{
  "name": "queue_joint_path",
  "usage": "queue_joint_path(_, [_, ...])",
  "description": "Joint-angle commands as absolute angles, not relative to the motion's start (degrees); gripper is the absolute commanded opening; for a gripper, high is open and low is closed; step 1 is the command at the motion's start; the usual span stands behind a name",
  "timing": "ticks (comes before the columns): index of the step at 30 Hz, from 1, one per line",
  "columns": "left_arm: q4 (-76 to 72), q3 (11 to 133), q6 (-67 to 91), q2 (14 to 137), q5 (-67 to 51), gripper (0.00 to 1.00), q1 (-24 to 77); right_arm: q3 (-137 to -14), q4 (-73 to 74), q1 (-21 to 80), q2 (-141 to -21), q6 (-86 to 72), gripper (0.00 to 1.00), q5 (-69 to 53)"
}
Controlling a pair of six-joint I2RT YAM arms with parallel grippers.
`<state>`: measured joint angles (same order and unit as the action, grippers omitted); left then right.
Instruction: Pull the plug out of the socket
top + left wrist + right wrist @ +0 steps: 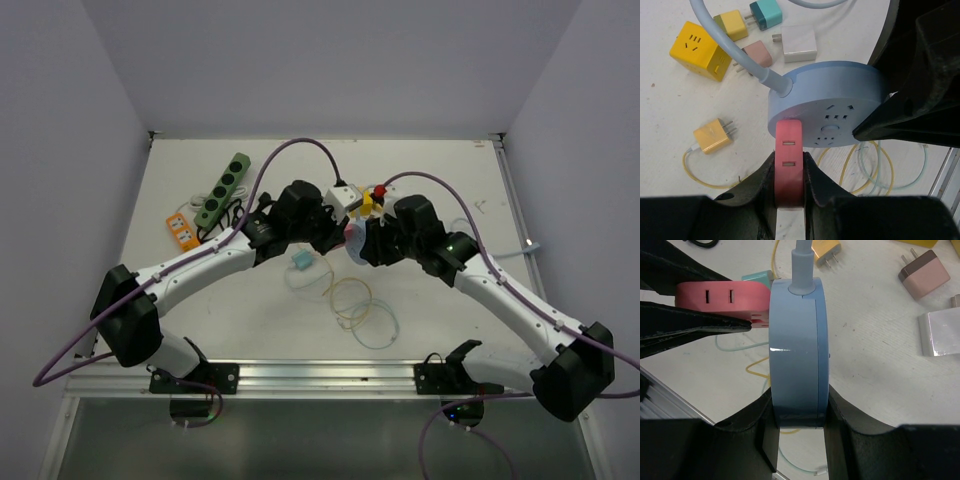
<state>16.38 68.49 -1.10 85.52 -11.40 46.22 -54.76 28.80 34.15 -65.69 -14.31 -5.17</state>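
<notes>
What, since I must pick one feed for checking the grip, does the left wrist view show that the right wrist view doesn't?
Left wrist only: the outlet face of the blue socket, and the left gripper shut on the pink plug from both sides. Right wrist only: the right gripper clamping the socket edge-on. Both: socket, plug, white charger.

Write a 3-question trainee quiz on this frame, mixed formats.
1. Multiple choice: the left gripper is shut on what? A) yellow cube B) red plug C) green strip
2. True or false: the right gripper is open and clear of the blue socket.
3. Short answer: is the plug out of the socket yet?
Key: 1 B. 2 False, it is shut on the socket. 3 No, it sits in the socket's face.
</notes>
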Motion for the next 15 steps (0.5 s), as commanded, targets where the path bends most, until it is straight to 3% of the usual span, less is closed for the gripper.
queue_joint_path(1, [18.7, 69.6, -0.5, 81.0, -13.2, 0.00, 46.8, -56.0, 29.2, 32.5, -69.0, -14.1, 0.00, 9.7])
queue_joint_path(15, [19.7, 62.7, 6.9, 70.9, -10.9, 0.00, 46.7, -54.5, 23.8, 28.0, -71.5, -20.0, 0.00, 8.4])
